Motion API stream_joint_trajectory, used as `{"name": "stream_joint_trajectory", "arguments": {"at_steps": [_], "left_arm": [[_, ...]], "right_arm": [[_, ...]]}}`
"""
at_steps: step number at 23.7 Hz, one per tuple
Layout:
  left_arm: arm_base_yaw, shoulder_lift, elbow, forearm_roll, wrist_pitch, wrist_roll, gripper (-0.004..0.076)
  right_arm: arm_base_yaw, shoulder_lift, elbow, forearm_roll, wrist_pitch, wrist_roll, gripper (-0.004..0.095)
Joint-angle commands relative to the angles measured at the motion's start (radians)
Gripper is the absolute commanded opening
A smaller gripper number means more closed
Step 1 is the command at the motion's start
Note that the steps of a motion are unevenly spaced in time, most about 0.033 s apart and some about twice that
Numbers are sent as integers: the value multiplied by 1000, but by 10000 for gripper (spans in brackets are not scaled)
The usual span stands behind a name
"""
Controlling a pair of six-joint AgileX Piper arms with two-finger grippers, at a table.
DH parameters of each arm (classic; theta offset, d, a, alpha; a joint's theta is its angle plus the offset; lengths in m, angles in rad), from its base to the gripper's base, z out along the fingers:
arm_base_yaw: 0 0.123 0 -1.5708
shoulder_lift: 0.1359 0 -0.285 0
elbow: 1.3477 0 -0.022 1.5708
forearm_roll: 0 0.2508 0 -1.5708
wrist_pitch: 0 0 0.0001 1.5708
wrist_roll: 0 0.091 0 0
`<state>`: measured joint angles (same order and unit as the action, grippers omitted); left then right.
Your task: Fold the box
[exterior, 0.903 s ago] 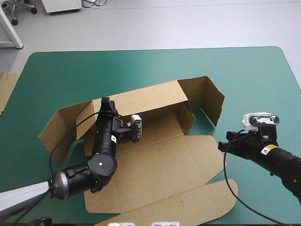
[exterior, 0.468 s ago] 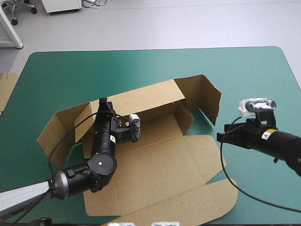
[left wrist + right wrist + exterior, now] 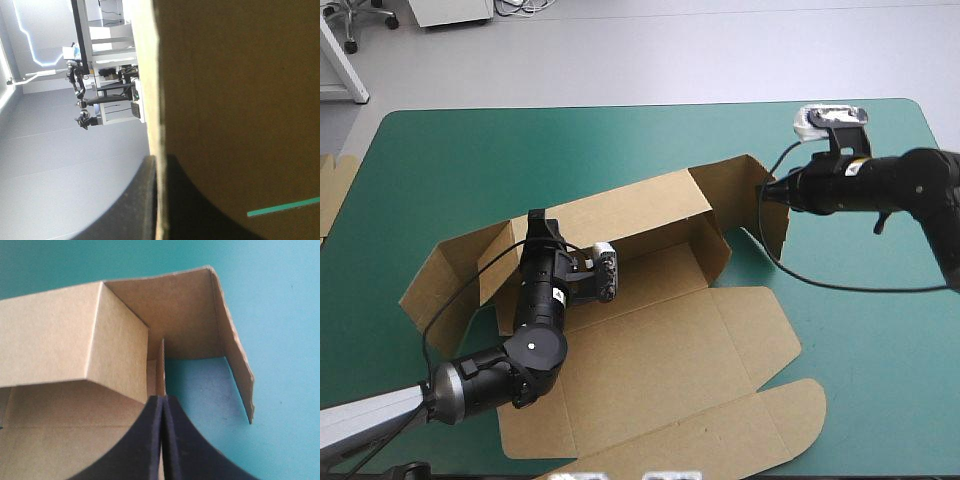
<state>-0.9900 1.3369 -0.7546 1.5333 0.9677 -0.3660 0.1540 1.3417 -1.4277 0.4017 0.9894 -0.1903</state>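
On table [image 3: 470, 170], box [image 3: 660, 350], long axis left-right, lid nearward

Brown box [image 3: 240, 100]: one wall of plain board, seen very close, filled the view on one side of the gripper.
Board edge: a pale cut edge ran straight ahead from the fingertips.
Left gripper [image 3: 157, 159]: all but closed, pinching that edge.
Black fingers [image 3: 132, 205]: one lay against each face of the board, tips level.
Teal-green cover [image 3: 285, 206]: only a thin sliver showed across the board's face, near one finger.
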Motion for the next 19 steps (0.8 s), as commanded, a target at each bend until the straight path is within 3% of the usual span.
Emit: {"name": "stream_joint_trajectory", "arguments": {"at_steps": [1, 11, 19], "left_arm": [[-13, -25, -23, -12, -15, -1, -10], [-135, -25, -18, -100, 22, 7, -10], [-142, -25, -12, -111, 19, 6, -10]], "right_arm": [[-2, 82, -153, 33, 20, -10, -19], [-2, 290, -343, 64, 61, -13, -17], [-2, 399, -516, 67, 66, -10, -17]]}}
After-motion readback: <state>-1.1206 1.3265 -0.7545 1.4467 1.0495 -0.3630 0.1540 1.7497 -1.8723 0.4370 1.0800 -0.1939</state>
